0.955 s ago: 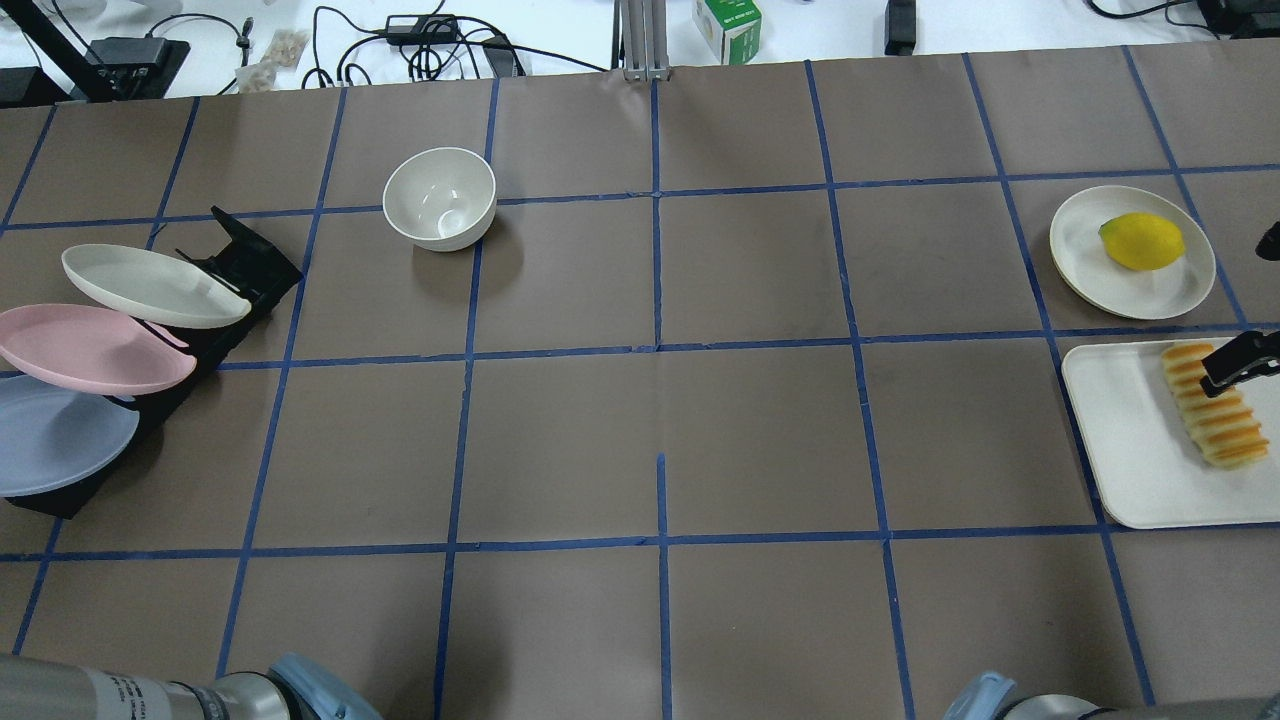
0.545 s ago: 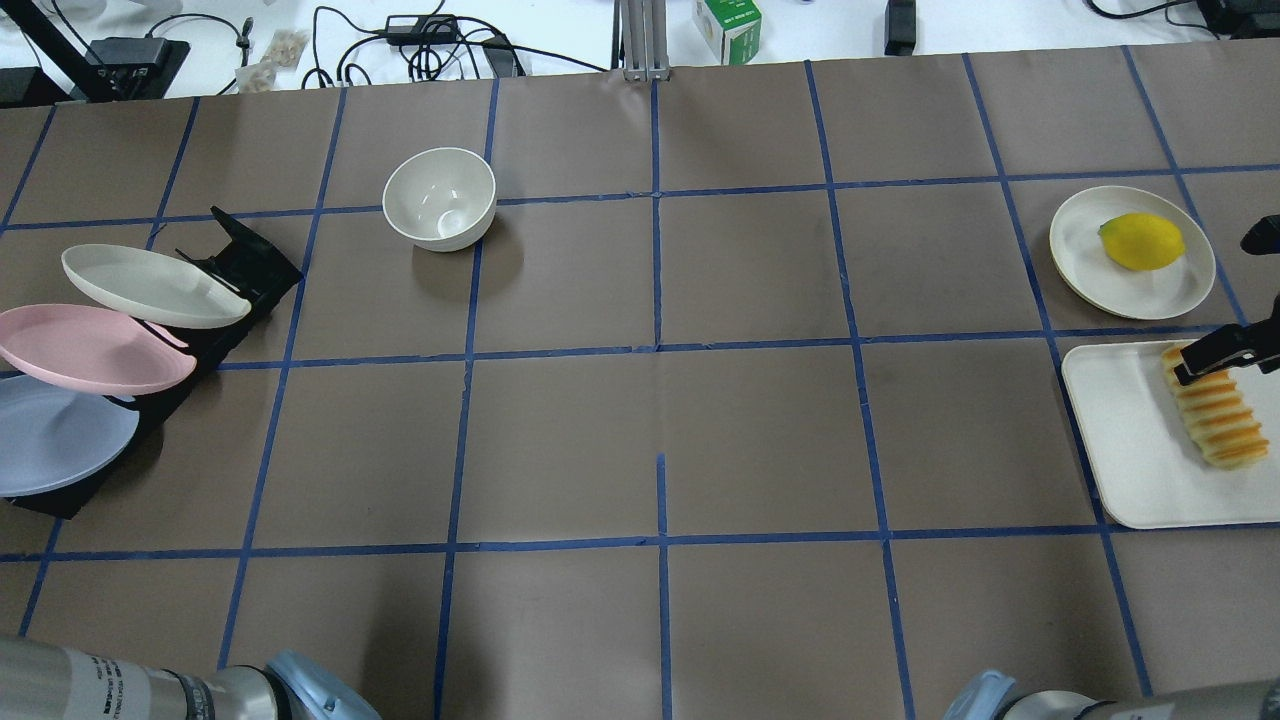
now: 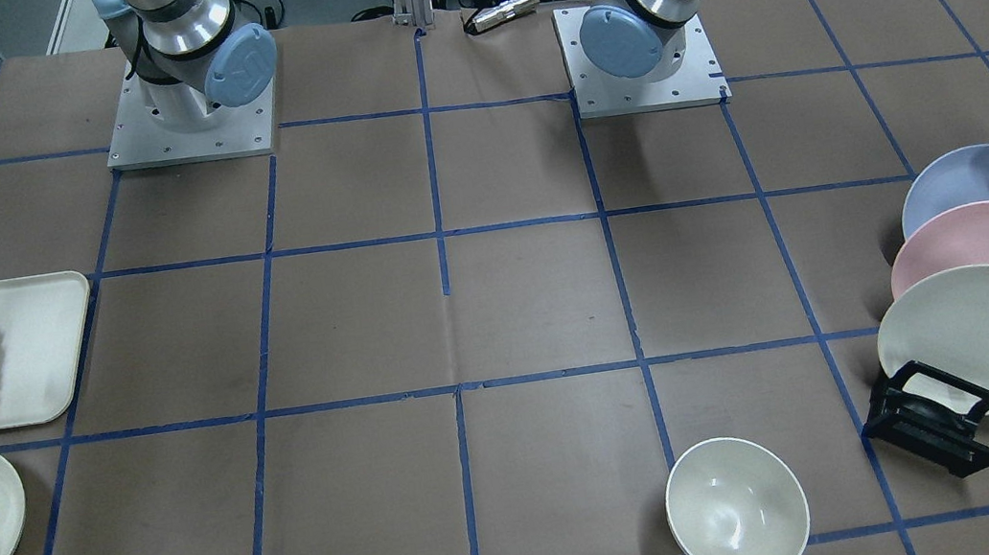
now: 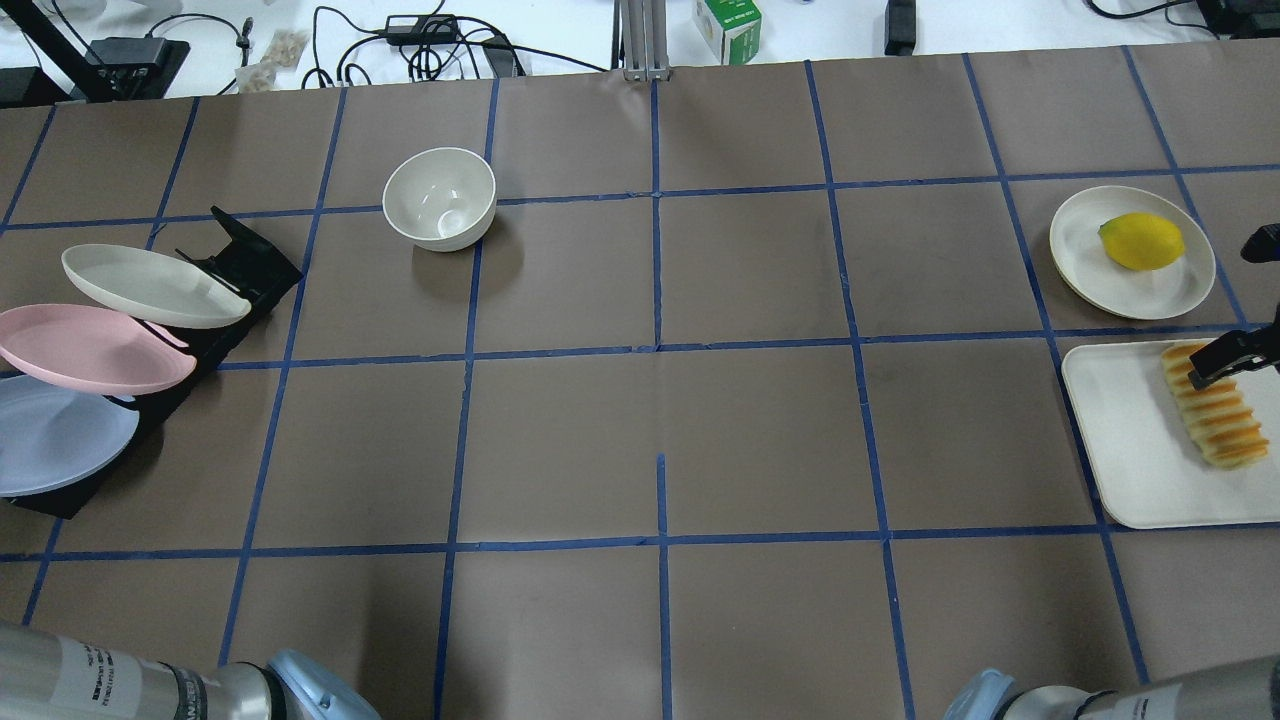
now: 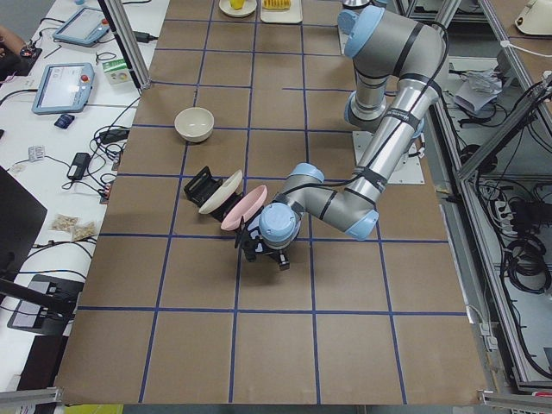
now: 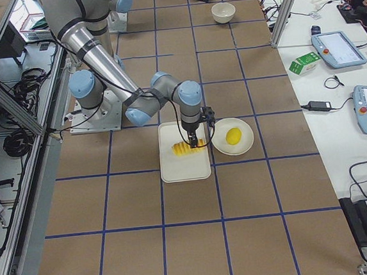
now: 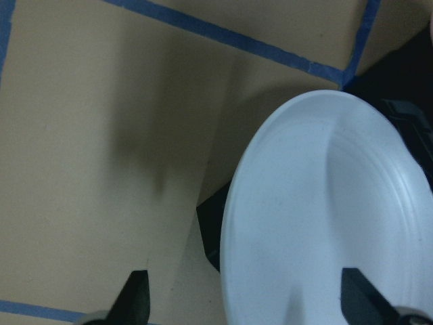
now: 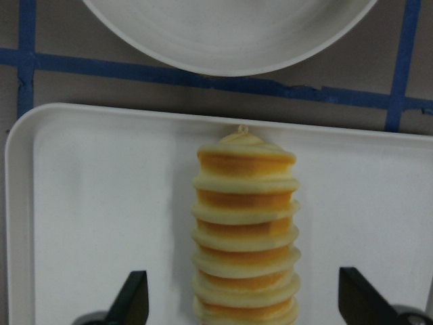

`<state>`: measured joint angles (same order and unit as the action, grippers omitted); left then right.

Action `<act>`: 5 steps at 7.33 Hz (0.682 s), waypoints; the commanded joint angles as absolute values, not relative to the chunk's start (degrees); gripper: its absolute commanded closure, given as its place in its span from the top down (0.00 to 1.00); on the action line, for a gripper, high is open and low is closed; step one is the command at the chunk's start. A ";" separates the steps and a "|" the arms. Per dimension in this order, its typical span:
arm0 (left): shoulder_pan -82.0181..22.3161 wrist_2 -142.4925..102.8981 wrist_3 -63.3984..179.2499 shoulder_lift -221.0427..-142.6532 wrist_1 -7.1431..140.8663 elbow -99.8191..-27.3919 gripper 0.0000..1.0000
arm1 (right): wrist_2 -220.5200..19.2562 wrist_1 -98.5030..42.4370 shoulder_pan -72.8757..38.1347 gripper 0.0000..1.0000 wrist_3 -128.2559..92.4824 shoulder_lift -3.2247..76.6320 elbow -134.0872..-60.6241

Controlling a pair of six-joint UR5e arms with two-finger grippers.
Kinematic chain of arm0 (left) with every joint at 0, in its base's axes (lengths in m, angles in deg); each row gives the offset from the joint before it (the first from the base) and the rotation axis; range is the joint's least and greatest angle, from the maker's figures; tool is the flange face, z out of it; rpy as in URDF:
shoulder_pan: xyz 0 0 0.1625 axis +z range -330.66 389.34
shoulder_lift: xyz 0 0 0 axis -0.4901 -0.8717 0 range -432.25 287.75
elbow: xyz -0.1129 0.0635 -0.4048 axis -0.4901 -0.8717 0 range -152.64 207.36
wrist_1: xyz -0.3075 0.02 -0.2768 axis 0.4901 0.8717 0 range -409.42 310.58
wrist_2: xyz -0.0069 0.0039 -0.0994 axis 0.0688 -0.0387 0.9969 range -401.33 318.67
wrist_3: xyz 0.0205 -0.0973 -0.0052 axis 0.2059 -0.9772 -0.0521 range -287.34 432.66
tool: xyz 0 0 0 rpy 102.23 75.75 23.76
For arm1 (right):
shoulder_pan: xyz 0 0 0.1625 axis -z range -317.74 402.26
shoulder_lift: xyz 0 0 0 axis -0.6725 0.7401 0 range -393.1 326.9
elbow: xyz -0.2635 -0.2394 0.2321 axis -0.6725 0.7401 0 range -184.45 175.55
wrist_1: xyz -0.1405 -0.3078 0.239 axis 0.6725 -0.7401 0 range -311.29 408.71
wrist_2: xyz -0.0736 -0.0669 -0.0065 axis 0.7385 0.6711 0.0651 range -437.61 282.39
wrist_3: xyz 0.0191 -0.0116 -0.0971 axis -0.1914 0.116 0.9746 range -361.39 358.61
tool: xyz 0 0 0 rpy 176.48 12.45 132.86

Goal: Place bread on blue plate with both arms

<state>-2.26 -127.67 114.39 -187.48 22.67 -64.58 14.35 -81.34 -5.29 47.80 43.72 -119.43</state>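
The bread (image 4: 1215, 410) lies on a white tray (image 4: 1120, 440) at the table's right edge. In the right wrist view the bread (image 8: 245, 230) runs between my right gripper's (image 8: 247, 301) two wide-apart fingers, so the gripper is open and straddles the loaf's end. One finger (image 4: 1225, 362) shows over the bread's far end. The blue plate (image 4: 50, 435) leans lowest in a black rack at the far left. In the left wrist view my left gripper (image 7: 247, 301) is open, with the blue plate's (image 7: 325, 223) rim between its fingers.
A pink plate (image 4: 90, 348) and a cream plate (image 4: 150, 285) lean in the black rack (image 4: 245, 262) behind the blue one. A white bowl (image 4: 440, 198) stands at the back left. A lemon (image 4: 1140, 240) sits on a cream plate (image 4: 1085, 255) beyond the tray.
My right gripper's finger has shifted slightly over the bread's far end. The right arm's lower link shows more at the bottom edge. Bread and plates have not moved.
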 commanded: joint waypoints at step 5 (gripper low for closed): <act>-2.30 -127.29 113.97 -188.88 22.74 -64.22 0.58 | 17.58 -82.86 -5.29 1.00 47.57 39.15 -119.85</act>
<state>-2.29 -127.27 114.13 -188.79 22.73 -64.22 17.04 -82.82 -5.29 47.67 39.68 -119.84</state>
